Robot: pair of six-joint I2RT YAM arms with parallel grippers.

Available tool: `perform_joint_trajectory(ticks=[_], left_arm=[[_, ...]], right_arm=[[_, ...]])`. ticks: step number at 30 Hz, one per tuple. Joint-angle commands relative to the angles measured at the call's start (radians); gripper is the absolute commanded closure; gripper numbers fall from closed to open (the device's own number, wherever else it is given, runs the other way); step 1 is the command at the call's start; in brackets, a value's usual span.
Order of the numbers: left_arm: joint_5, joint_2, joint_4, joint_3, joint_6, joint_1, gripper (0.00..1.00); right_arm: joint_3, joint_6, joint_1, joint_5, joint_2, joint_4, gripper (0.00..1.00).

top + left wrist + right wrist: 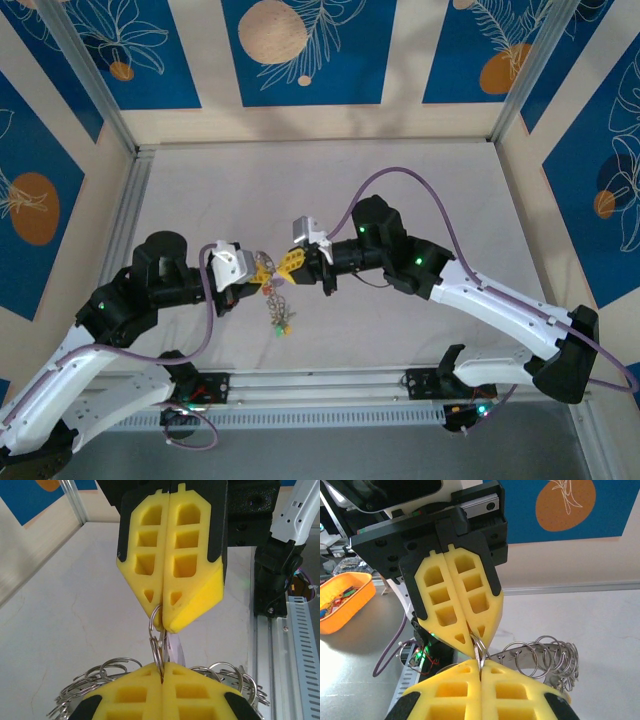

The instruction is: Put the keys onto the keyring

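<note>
The keyring (pixel 152 627), a small silver split ring, stands edge-on in the air, pinched between the left gripper (pixel 163 672) and right gripper (pixel 165 611). More silver rings (pixel 540 652) bunch beneath it. Beside it hangs what may be 1 pale lilac key (pixel 175 649); tiny green and yellow keys (pixel 284 322) dangle lowest.

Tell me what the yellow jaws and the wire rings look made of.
The jaws: matte yellow, probably printed plastic or dense foam; dull skin, windowed pockets, no glare. The rings: bare polished metal, likely steel; silvery glints on thin coiled loops.
</note>
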Motion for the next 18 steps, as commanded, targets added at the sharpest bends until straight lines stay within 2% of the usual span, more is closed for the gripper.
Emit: perform_joint_trajectory(ticks=[1, 11, 18], left_arm=[[0.047, -0.020, 0.041, 0.016, 0.009, -0.008, 1.00], [0.046, -0.009, 0.009, 0.034, 0.020, -0.008, 1.00], [0.047, -0.006, -0.007, 0.046, 0.023, -0.009, 1.00]], right_arm=[[0.047, -0.052, -0.005, 0.088, 0.018, -0.079, 1.00], [0.121, -0.142, -0.006, 0.189, 0.039, -0.248, 1.00], [0.152, -0.163, -0.004, 0.192, 0.047, -0.287, 1.00]])
